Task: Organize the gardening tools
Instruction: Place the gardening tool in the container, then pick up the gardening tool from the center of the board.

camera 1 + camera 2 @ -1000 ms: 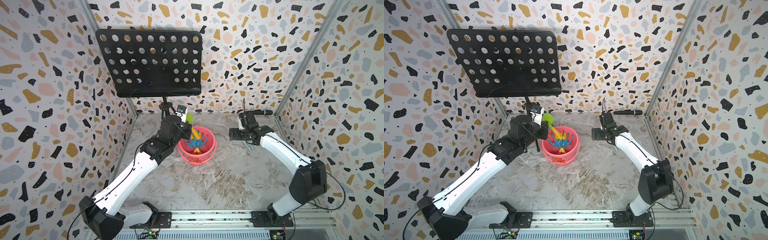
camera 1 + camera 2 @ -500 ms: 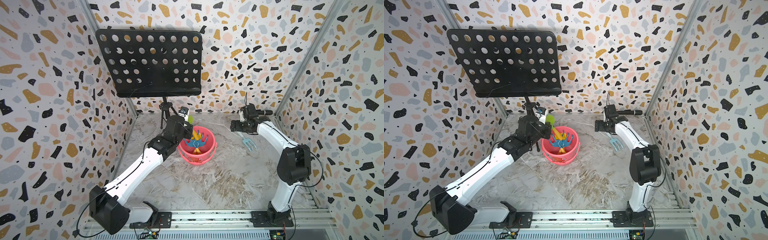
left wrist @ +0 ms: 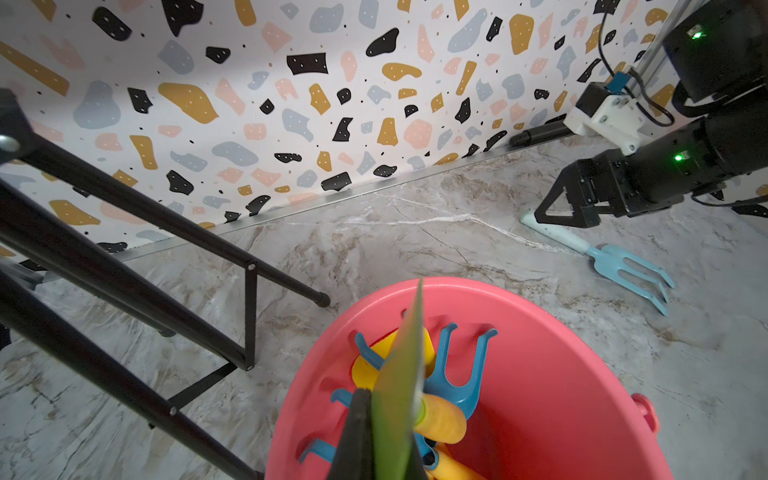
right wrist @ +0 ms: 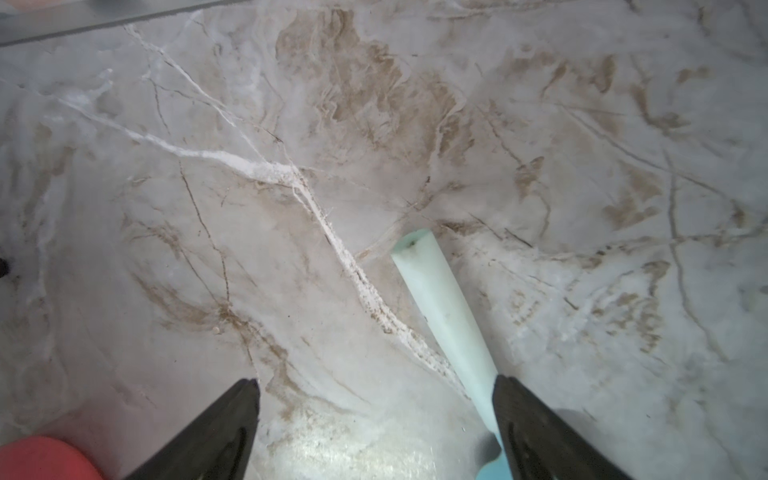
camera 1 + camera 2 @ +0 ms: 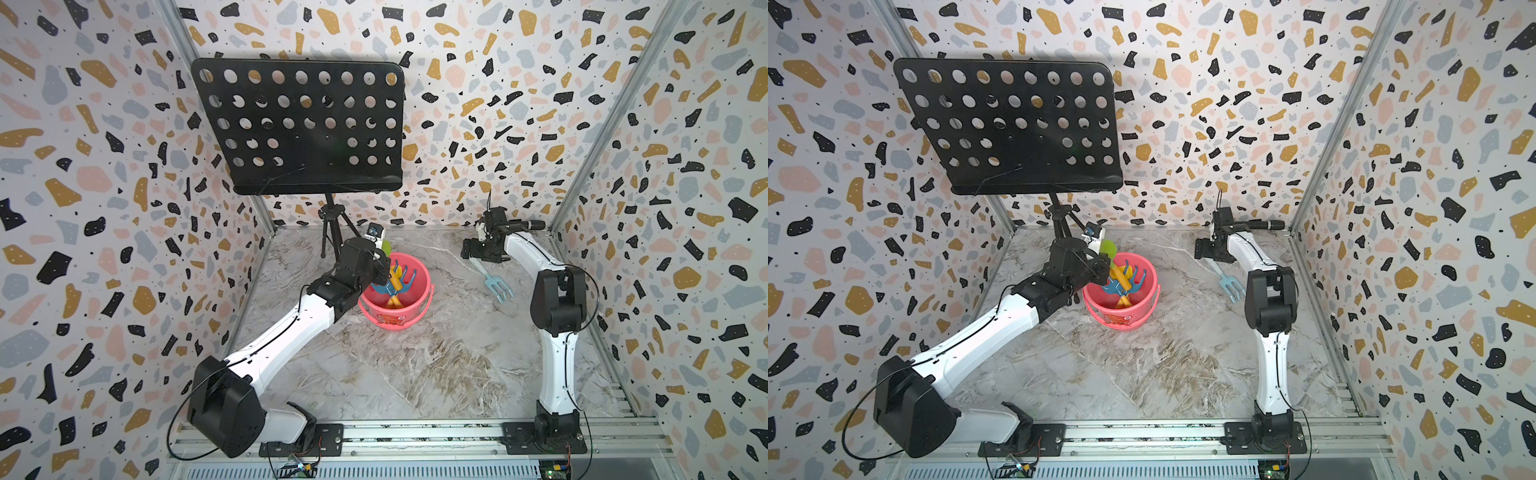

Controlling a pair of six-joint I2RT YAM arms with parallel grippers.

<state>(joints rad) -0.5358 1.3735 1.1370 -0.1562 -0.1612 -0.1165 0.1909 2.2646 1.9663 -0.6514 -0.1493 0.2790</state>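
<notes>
**Spade Held Over Bucket, One Rake Lies on the Marble**

My left gripper (image 3: 386,457) is clamped tight on the blade of the green spade (image 3: 399,395). It holds the spade edge-on over the mouth of the pink bucket (image 3: 561,374), with the yellow-orange handle angled down inside. In a top view the spade's green tip shows just behind my wrist, at the bucket's rim on the side nearest the music stand (image 5: 299,124).

Two blue rakes (image 3: 457,374) and the yellow shovel (image 3: 365,365) stand in the bucket, heads up and handles down.

Across the marble table (image 5: 415,365), my right gripper (image 4: 374,379) sits low with its jaws spread wide, gripping nothing. It is at the handle end of the pale-blue rake (image 5: 496,286). That rake lies flat on the table, well apart from the bucket and toward the right wall. Its tines point to the front rail.

From the right wrist camera, the rake's white handle runs between my fingers, close against one of them (image 4: 523,415), and passes beneath it. I cannot tell whether that finger touches the handle.

A black microphone (image 5: 528,225) lies along the back wall, just behind my right arm.
</notes>
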